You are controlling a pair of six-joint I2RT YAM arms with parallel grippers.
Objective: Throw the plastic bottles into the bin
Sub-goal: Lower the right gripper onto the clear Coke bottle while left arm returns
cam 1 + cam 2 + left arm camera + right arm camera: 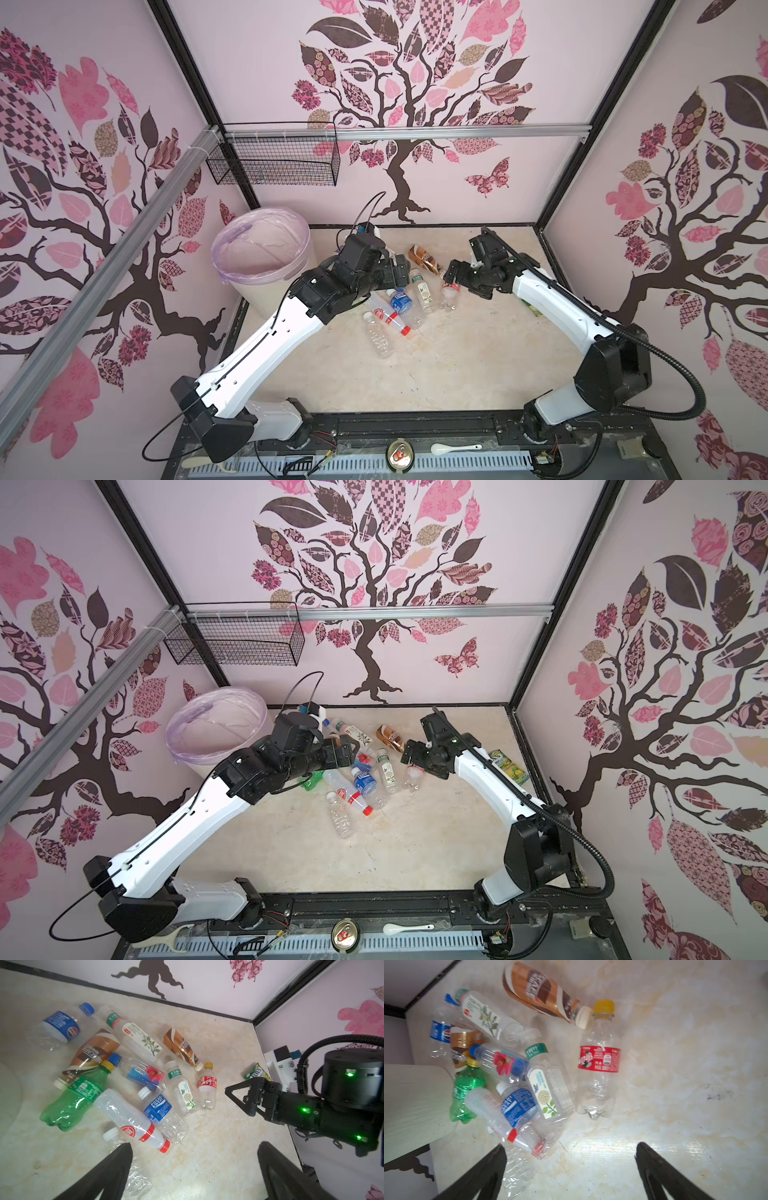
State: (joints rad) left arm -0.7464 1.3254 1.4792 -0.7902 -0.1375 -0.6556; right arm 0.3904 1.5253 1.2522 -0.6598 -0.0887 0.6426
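Our left claw [195, 1145] and right claw [571, 1145] hover spread and empty above the plastic bottles [158, 1107], heaped on the desk [457, 365] near the bin [262, 291], which looks empty, so we judge nothing thrown yet.

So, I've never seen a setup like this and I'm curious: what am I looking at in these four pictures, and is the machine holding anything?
It is a robot with two white-and-black arms, each ending in a two-fingered gripper. Two pictures look down on the whole booth from overhead; two come from cameras on the wrists, so the dark prongs in them are gripper fingers. On the pale table lies a pile of plastic bottles, and a snack packet apart from it. The cream bin, lined with a lilac bag, stands in the back left corner. The left gripper and the right gripper are both open above the pile, holding nothing.
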